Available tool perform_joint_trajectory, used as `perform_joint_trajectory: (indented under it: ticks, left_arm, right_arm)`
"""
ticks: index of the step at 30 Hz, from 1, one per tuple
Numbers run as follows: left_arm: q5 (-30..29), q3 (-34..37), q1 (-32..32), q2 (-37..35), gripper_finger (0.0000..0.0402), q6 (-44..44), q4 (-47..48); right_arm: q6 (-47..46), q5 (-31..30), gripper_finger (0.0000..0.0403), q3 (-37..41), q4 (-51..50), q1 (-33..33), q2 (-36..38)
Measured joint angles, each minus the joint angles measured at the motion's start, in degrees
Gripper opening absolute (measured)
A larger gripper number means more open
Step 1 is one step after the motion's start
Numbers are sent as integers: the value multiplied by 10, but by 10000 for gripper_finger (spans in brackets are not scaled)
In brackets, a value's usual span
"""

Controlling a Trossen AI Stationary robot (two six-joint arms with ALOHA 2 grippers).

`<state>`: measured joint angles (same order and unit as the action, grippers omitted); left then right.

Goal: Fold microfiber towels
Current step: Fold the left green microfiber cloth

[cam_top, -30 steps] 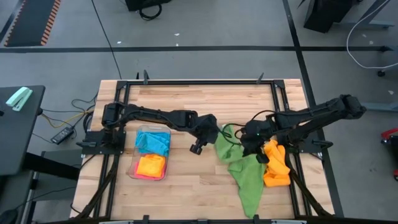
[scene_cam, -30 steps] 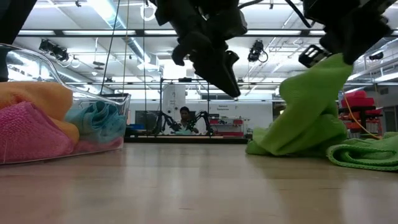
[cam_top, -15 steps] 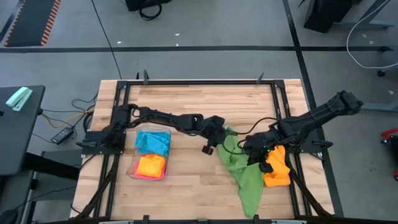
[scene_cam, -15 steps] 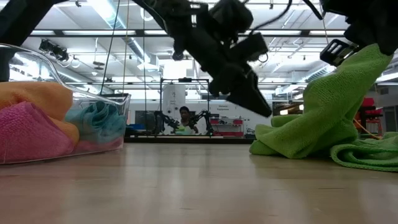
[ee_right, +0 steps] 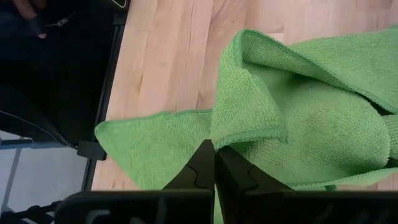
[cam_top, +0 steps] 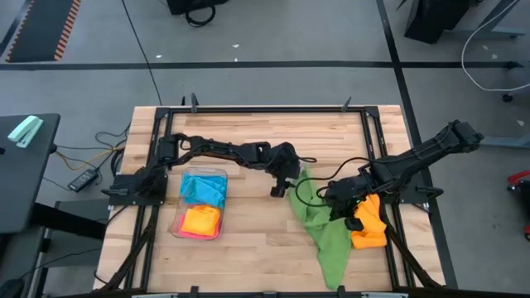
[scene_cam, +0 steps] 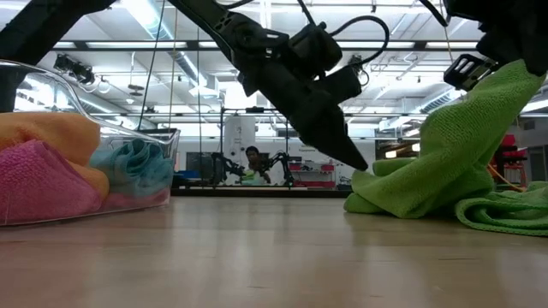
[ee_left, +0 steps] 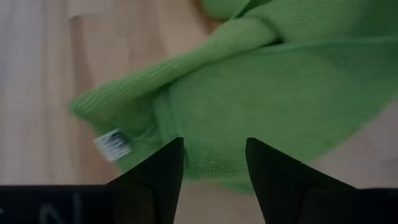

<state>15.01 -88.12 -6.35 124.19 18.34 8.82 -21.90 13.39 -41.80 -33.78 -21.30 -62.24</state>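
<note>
A green microfiber towel (cam_top: 321, 225) lies crumpled on the wooden table, right of centre. One part of it (scene_cam: 462, 128) is raised under my right gripper (cam_top: 335, 201), which is shut on it. My left gripper (cam_top: 280, 187) is open at the towel's left corner, which carries a white tag (ee_left: 112, 144). Its fingers slant down, and another part of the towel's edge shows in the gap between them. An orange towel (cam_top: 368, 225) lies heaped by the table's right edge. Blue (cam_top: 204, 187) and orange (cam_top: 200, 220) towels sit in a clear tray (cam_top: 178, 217) at the left. My left gripper stands at the green towel's tagged corner (scene_cam: 366, 175), slanting down from the left. I cannot tell whether its fingertips touch the cloth. My right gripper pinches a folded edge of the green towel (ee_right: 217, 138) between its two shut fingers, coming slanting from above. The cloth hangs slack below it, and the rest (scene_cam: 505, 214) lies on the table.
The clear tray (scene_cam: 128, 128) also holds a pink towel (scene_cam: 43, 184) under the orange one. Bare wood lies between the tray and the green towel and along the near edge. A black frame runs round the tabletop.
My left gripper has gone down and toward the table's right, reaching the green towel's left corner. My right gripper has shifted slightly toward the near right with the towel's raised part, and the raised cloth has leaned over to the right.
</note>
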Motion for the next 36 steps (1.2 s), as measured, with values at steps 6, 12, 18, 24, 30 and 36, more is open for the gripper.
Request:
perform_joint_trajectory:
  ticks: [6,12,18,24,30,36]
  left_arm:
    - [12,0,0,5,166,-28,-1]
    - [12,0,0,5,147,-47,1]
    - [10,0,2,12,124,-48,12]
    - [-51,0,8,20,121,-58,5]
    - [-77,0,18,20,130,-73,-5]
    - [-78,0,29,23,117,-75,-12]
  right_arm:
    - [2,-12,8,0,0,0,0]
    - [0,-14,8,0,0,0,0]
    - [-1,-14,8,0,0,0,0]
    - [0,-19,8,0,2,0,0]
    - [4,-22,8,0,2,0,0]
    - [4,-23,8,0,3,0,0]
